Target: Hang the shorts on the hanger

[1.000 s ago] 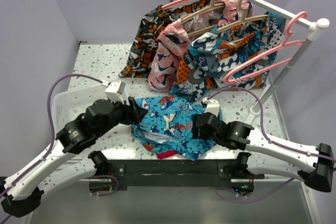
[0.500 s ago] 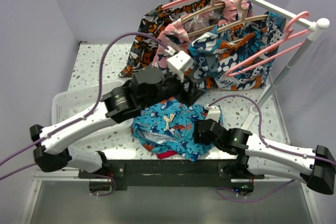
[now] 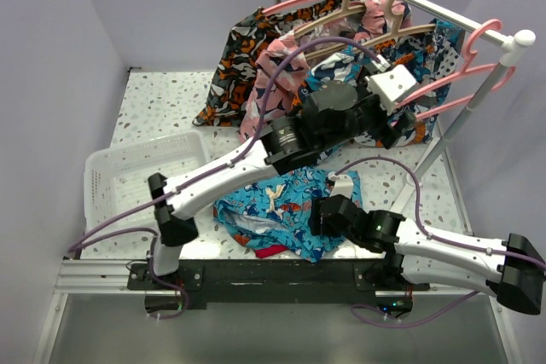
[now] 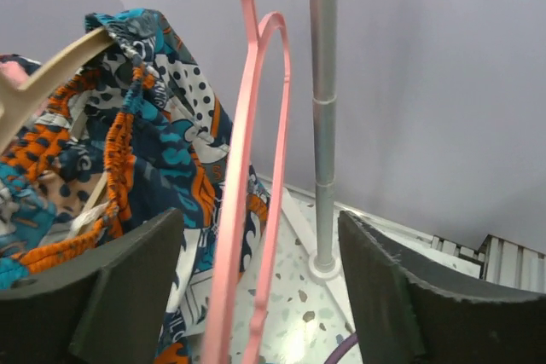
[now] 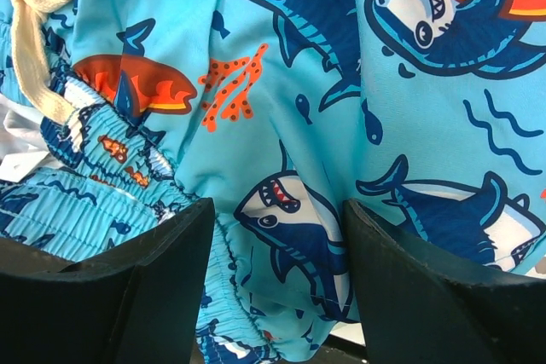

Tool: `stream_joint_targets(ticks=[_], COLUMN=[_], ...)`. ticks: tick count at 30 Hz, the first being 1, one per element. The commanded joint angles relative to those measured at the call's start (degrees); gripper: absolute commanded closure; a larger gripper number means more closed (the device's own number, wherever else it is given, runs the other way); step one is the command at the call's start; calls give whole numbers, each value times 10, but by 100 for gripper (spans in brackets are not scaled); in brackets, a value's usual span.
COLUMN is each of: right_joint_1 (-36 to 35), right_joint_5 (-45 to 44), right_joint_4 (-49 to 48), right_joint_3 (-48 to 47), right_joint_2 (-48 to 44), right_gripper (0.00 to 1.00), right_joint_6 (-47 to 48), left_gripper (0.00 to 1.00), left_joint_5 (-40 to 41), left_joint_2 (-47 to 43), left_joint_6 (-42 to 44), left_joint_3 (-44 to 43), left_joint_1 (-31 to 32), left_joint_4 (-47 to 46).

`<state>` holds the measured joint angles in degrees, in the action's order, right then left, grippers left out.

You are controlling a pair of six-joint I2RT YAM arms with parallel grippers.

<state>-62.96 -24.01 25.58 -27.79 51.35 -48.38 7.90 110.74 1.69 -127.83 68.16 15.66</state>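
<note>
Found the shorts (image 3: 275,202) crumpled in a heap on the counter at the middle of its near edge, with a cream drawstring (image 5: 30,31) and the gathered waistband showing in the right wrist view. Noted a red cloth (image 3: 271,251) peeking out from under their near side. Saw the right gripper (image 5: 277,210) low over the right part of the heap, fingers spread wide, with shark-print fabric filling the gap between them. Could not tell whether the pads pressed into the cloth. Clasped nothing there.

Saw the left gripper (image 4: 260,236) reached out toward the far right corner, up at the clothes rack. Found its fingers parted as well, holding nothing. Found the hanger (image 4: 237,168) hung at the right end of the rail, its pink arms running down through the gap between the two fingers and touching neither. Spotted the rack's grey pole (image 4: 322,83) beyond it, standing on the counter. Noted patterned garments (image 3: 247,57) on wooden hangers (image 4: 51,74) just left of the pink one. Noted a white basket (image 3: 141,175) by the left edge.
</note>
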Motion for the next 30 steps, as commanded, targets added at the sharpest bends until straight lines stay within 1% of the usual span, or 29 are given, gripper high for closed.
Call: stream_joint_targets(ticks=[1,2,3,6,7,8,9,11,13,14,15,16,19,21,22,23,26,27,30], right_joint_1=[0,0,0,0,0,0,0,0,0,0,0,0,1,0,0,0,0,1,0], right_joint_5=[7,5,5,6,6,7,7,9,11,12,14,14,14,13,13,13,11,10,8], right_joint_4=[-14,-12,-10,-4,-5,-5,-4,-6,-11,-12,-14,-15,-17,-16,-16,-17,-12,-12,-11], right_joint_3=[8,8,8,8,9,9,10,8,7,8,7,7,6,5,4,3,0,0,0], right_joint_2=[-20,-22,-25,-30,-31,-32,-31,-28,-25,-23,-21,-19,-15,-13,-12,-11,-9,-10,-13], right_gripper=[35,35,35,35,35,35,35,35,35,35,35,35,35,35,35,35,35,35,35], right_joint_6=[-4,-4,-4,-5,-5,-5,-5,-6,-6,-5,-6,-6,-7,-6,-5,-5,-3,-4,-4], left_gripper=[29,34,45,64,67,73,83,84,77,77,81,81,81,78,78,80,92,100,100], left_joint_5=[5,4,3,-8,-19,-24,-25,-39,-49,-51,-54,-60,-69,-72,-69,-65,-54,-53,-26], left_joint_2=[66,66,64,60,60,61,62,66,72,74,75,76,76,73,70,68,62,59,41], left_joint_6=[36,31,27,14,11,12,12,14,13,12,12,8,8,10,13,14,19,21,17], left_joint_3=[-101,-95,-90,-78,-77,-78,-78,-80,-82,-83,-84,-84,-82,-81,-79,-77,-74,-73,-53], left_joint_1=[-8,-11,-14,-26,-29,-30,-30,-31,-35,-36,-38,-41,-44,-44,-44,-44,-44,-44,-44], left_joint_4=[36,28,24,19,19,20,21,27,31,37,39,40,49,50,46,43,29,23,-16])
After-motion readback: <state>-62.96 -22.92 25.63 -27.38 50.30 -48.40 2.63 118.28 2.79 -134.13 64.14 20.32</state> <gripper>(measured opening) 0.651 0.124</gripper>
